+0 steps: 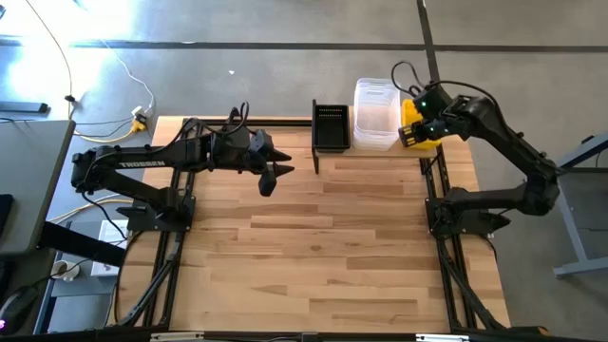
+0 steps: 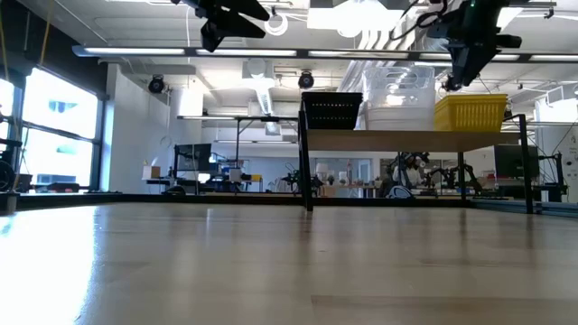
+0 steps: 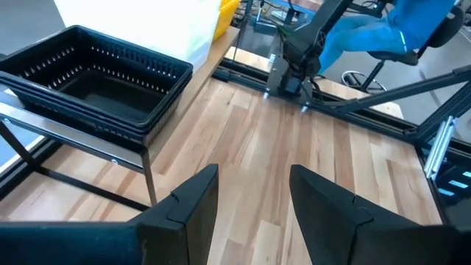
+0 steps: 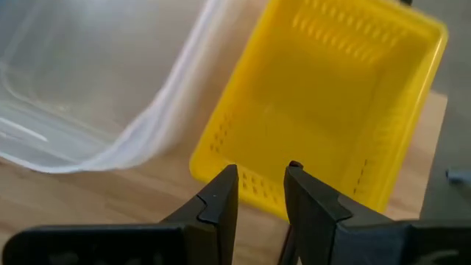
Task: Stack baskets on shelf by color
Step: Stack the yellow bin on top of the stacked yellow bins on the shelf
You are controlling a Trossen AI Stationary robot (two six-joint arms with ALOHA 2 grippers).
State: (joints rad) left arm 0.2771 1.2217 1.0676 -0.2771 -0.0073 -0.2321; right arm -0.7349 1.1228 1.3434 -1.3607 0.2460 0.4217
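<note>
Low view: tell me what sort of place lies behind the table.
Probably a robotics lab or workshop: an open hall with exposed ceiling ducts, big windows and long workbenches loaded with equipment.

Open left tool (image 3: 254, 195) near stacked black baskets (image 3: 96, 77) on shelf (image 3: 73, 136).

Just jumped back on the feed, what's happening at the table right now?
Baskets are sorted by color on the shelf: black baskets, clear tubs, then yellow baskets. The right gripper hangs just above the yellow baskets, fingers open and empty, both tips over the inner side of the near rim. The left gripper hovers open and empty above the tabletop, beside the shelf's black-basket end. No baskets lie on the tabletop.
</note>
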